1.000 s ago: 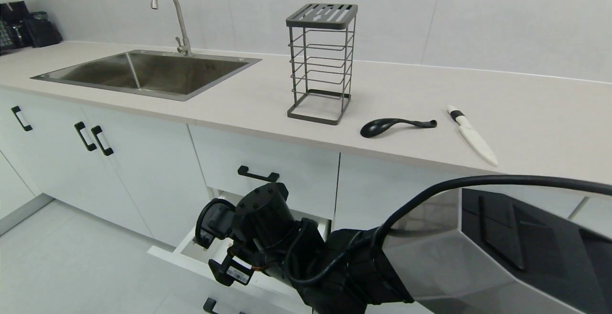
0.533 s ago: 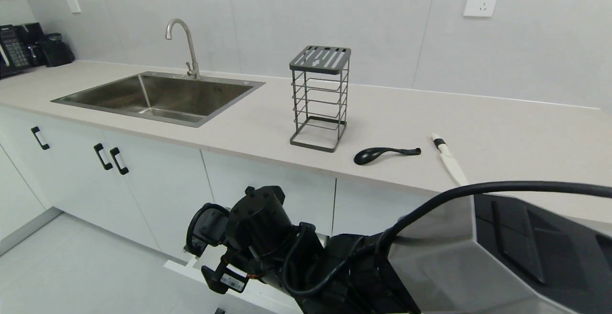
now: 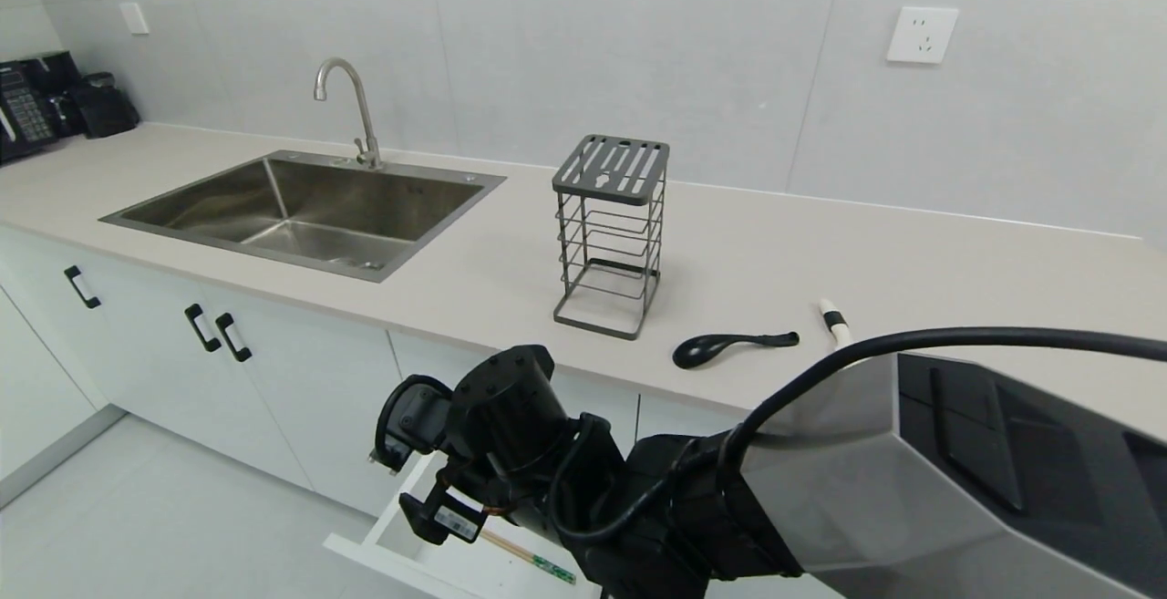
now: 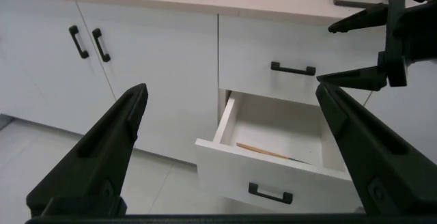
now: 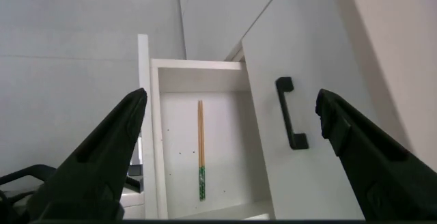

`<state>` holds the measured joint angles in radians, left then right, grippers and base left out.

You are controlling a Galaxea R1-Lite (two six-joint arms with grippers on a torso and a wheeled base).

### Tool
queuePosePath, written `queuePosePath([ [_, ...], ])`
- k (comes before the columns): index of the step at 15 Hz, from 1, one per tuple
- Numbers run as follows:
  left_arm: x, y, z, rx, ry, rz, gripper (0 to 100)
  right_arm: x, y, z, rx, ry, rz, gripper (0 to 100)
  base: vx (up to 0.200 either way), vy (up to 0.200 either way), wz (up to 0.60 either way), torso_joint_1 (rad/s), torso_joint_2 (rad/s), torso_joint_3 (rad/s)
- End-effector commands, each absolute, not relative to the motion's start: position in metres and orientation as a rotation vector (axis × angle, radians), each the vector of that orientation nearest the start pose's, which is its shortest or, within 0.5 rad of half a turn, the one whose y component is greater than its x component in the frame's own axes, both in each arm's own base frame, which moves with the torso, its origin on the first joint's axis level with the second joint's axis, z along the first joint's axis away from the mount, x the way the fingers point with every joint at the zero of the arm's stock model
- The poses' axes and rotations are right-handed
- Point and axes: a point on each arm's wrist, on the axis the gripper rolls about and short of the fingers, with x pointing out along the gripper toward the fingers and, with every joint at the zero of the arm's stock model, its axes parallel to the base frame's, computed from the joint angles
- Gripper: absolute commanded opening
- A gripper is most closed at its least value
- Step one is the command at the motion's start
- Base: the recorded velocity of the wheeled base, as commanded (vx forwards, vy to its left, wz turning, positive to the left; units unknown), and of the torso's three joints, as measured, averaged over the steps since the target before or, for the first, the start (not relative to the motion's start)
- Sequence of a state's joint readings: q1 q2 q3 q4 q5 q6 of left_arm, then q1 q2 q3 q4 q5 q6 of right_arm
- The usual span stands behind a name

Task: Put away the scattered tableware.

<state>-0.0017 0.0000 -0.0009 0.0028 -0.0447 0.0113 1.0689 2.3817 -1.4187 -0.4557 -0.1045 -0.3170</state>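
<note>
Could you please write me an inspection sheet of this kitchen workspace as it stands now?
Surface: pale countertop, no spills seen.
Job's things: black spoon and white knife lie on it, to the right of the wire rack; knife partly hidden; chopsticks lie in the open drawer.
Clutter: nothing seen.
Grippers: left gripper and right gripper, jaws open, both empty.
Cables: one black cable crosses in front of the knife.
Surroundings: sink, faucet, wall outlet, black devices at the counter's far left.
</note>
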Motion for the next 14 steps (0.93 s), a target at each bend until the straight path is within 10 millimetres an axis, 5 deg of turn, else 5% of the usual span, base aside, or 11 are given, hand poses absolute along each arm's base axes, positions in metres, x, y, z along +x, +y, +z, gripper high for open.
queuePosePath([
  [1, -0.023, -0.001, 0.076, 0.012, 0.001, -0.046, 100, 0.230, 0.408, 0.055, -0.582, 0.292, 1.007, 100, 0.000, 0.000, 0.00, 0.281, -0.54, -0.256],
  [10, -0.023, -0.001, 0.075, 0.012, 0.004, -0.046, 100, 0.228, 0.402, 0.057, -0.588, 0.307, 1.007, 100, 0.000, 0.000, 0.00, 0.298, -0.58, -0.280],
  [14, -0.023, -0.001, 0.075, 0.011, 0.004, -0.046, 100, 0.232, 0.390, 0.060, -0.566, 0.358, 1.138, 100, 0.000, 0.000, 0.00, 0.045, -0.10, -0.046],
])
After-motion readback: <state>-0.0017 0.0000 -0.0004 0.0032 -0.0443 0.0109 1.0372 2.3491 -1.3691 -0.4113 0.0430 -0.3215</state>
